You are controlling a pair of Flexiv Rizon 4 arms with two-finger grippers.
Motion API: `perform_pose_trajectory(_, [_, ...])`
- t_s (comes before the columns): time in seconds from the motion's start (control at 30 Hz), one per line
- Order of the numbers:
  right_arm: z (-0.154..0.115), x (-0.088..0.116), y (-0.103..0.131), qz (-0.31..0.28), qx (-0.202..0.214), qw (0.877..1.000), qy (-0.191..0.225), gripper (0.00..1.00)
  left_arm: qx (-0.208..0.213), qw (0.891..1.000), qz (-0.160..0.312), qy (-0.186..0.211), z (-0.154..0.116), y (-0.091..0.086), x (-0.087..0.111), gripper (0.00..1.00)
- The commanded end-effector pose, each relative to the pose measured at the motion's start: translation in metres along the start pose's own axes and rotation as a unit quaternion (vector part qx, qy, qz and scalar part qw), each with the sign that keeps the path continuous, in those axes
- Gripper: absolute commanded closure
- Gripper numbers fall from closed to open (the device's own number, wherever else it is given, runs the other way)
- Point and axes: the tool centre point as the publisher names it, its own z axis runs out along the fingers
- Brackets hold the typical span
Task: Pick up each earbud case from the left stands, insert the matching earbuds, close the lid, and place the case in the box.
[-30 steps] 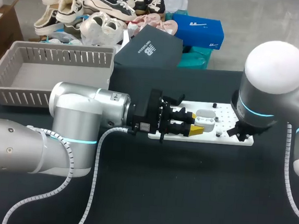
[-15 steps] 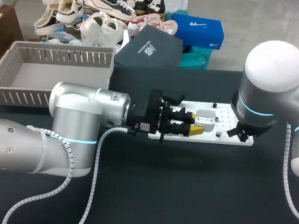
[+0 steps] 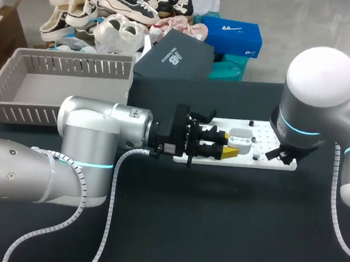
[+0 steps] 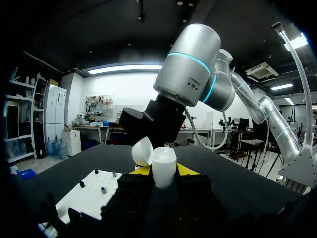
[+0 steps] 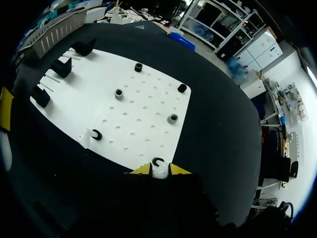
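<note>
- Head view: over the last second almost nothing has shifted. My left gripper (image 3: 225, 149) stays clamped on the open earbud case (image 3: 241, 135), holding it just over the white board (image 3: 270, 162). My right arm (image 3: 320, 88) has only twitched at its wrist. I take it the task is paused at fetching an earbud, with nothing yet inserted. The right arm's bulk hides part of its own gripper here. The grey basket (image 3: 19, 87) sits well behind my left hand.
- Left wrist view: the case stands upright between my two yellow tips, both pressing its body. Its lid (image 4: 142, 151) is tipped back, and the right arm is just ahead. I cannot see down into the case, so I cannot tell whether any earbud is seated.
- Right wrist view: my right gripper (image 5: 159, 171) is down at the board's near edge, its tips closed against a small white earbud (image 5: 159, 174) from both sides. A second earbud (image 5: 86, 138) lies further ahead and to the side. The holder under the gripped one is mostly hidden.
</note>
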Motion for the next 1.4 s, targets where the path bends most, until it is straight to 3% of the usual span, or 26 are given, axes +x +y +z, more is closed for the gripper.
perform_pose_trajectory(0.03, [-0.002, 0.001, 0.0, 0.0, 0.001, 1.0, 0.0, 1.0, 0.001, 1.0, 0.0, 0.0, 0.0, 0.001, 0.001, 1.0])
perform_pose_trajectory(0.23, [-0.011, 0.002, -0.001, 0.005, 0.002, 1.0, -0.002, 1.0, 0.001, 1.0, 0.0, 0.0, 0.0, 0.001, 0.001, 1.0])
perform_pose_trajectory(0.43, [-0.038, 0.005, -0.009, 0.03, -0.018, 0.999, -0.022, 1.0, 0.001, 1.0, 0.0, 0.0, 0.0, 0.001, 0.001, 1.0])
perform_pose_trajectory(0.83, [-0.136, -0.003, -0.008, 0.029, -0.057, 0.993, -0.1, 1.0, 0.001, 1.0, 0.0, 0.0, 0.0, 0.001, 0.001, 1.0])
perform_pose_trajectory(1.1, [-0.184, -0.008, 0.014, -0.009, -0.078, 0.99, -0.117, 1.0, 0.001, 1.0, 0.0, 0.0, 0.0, 0.001, 0.001, 1.0])
perform_pose_trajectory(1.4, [-0.194, -0.014, 0.049, -0.034, -0.065, 0.994, -0.083, 1.0, 0.001, 1.0, 0.0, 0.0, 0.0, 0.001, 0.001, 1.0])
